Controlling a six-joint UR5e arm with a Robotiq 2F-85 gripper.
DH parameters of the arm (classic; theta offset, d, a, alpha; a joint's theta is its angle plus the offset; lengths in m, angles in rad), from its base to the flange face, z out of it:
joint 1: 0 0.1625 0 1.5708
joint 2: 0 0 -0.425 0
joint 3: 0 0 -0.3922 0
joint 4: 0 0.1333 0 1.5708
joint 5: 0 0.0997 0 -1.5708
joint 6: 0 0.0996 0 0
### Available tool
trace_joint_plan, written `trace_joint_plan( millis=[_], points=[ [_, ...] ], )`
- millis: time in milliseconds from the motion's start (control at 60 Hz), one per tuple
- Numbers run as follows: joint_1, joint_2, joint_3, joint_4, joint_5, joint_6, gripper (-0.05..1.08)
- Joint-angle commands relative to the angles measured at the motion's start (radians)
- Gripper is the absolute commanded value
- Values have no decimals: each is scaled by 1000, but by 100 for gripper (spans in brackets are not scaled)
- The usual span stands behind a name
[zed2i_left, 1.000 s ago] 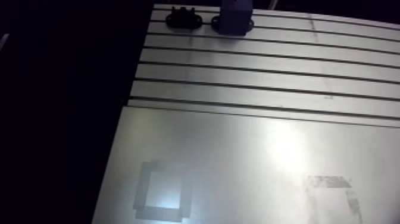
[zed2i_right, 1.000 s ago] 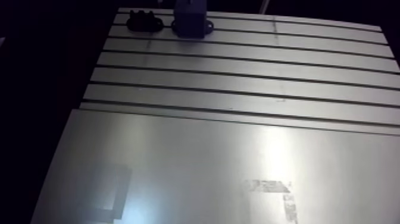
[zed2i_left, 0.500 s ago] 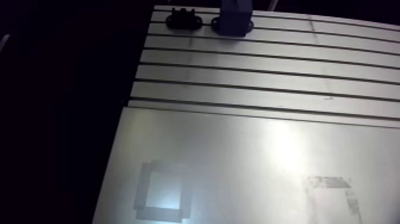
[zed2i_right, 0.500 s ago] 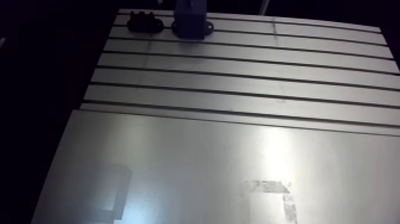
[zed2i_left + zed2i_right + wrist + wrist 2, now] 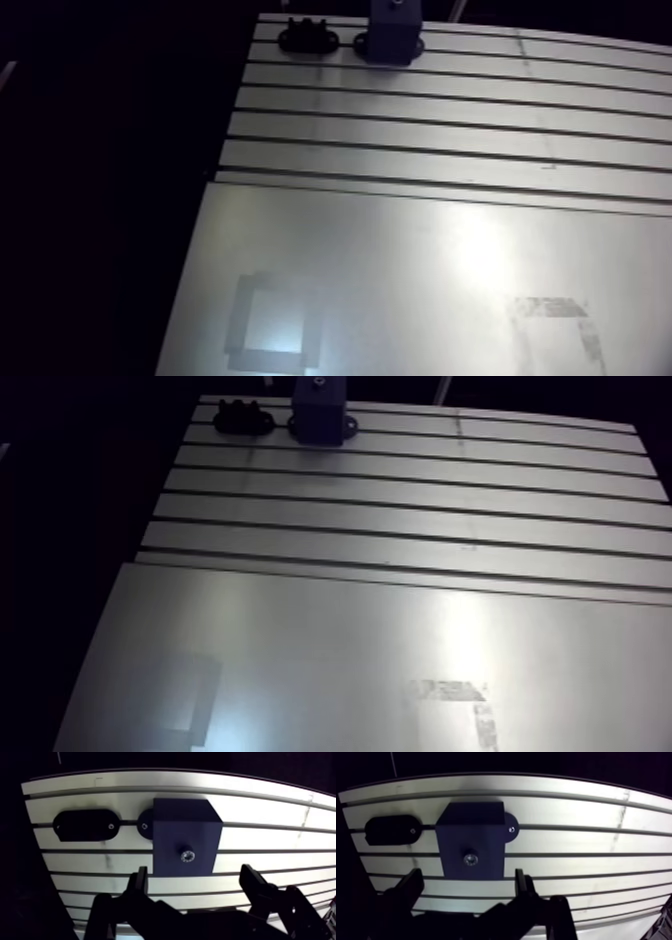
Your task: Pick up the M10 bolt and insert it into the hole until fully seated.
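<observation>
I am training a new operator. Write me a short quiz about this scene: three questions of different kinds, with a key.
1. Fill in: the black holder lies ___ the blue block.
2. Where is the bolt? A) in the top of the blue block B) in the black holder C) between the fingers
3. True or false: the fingers are shut on the bolt.
Key: 1 beside; 2 A; 3 false, they are open and hold nothing.

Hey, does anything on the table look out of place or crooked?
Nothing stands out. The bolt sits in the top of the blue block, the black oval fixture lies beside it on the slotted table, and the jaws are open and empty.
</observation>
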Motion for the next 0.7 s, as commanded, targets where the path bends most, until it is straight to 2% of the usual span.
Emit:
trace_joint_plan(
  millis=[17, 267, 500, 700],
  points=[
    [2, -2, 0, -1, 1, 0, 0],
    [2, -26, -12, 13, 5, 1, 0],
    [7, -119, -58, 134, 4, 1, 0],
    [27, -233, -32, 152, 7, 1, 0]
  ],
)
